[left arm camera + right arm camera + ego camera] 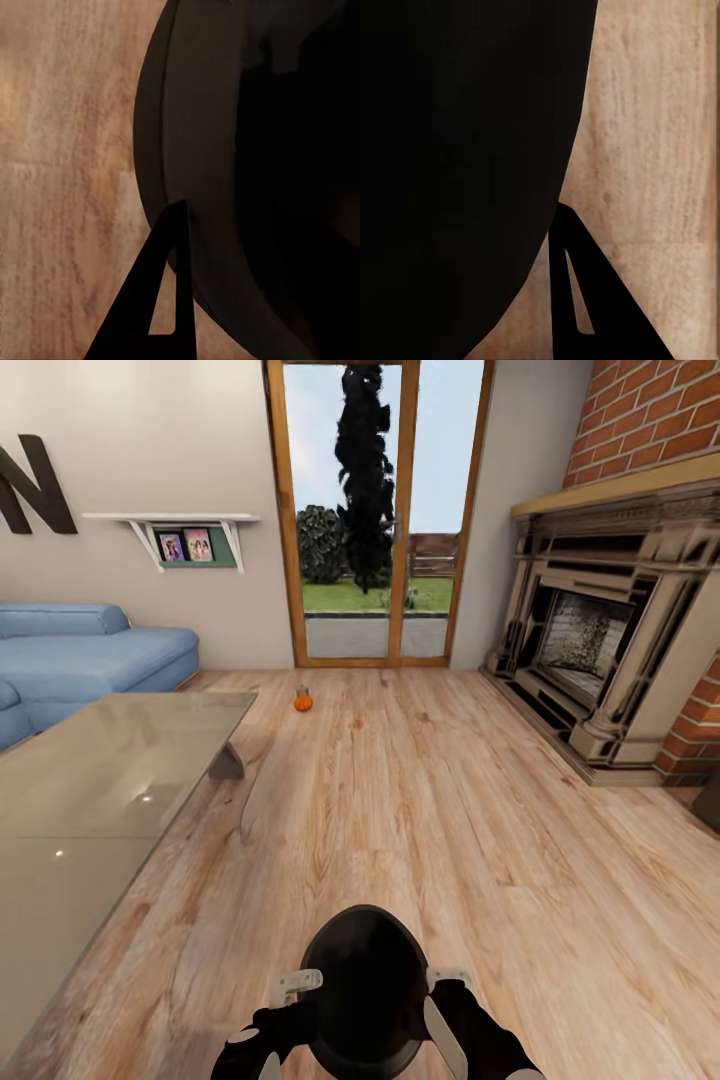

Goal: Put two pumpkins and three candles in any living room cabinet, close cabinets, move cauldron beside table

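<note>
- Cauldron point(364, 988): black, round, held above the wood floor point(430, 810) between both arms, low centre of the head view.
- Left gripper point(296, 986): pressed to the cauldron's left side; one dark finger point(154, 300) lies along its wall — jaw spread cannot be told.
- Right gripper point(445, 985): against the cauldron's right side; jaw spread likewise cannot be told.
- Pumpkin point(303, 701): orange, on the floor near the glass door point(375, 510), well apart from the robot.
- Table point(90, 800): grey glossy top, left of the cauldron — blue sofa point(90, 655) beyond it.
- Fireplace point(610, 640): at right.
</note>
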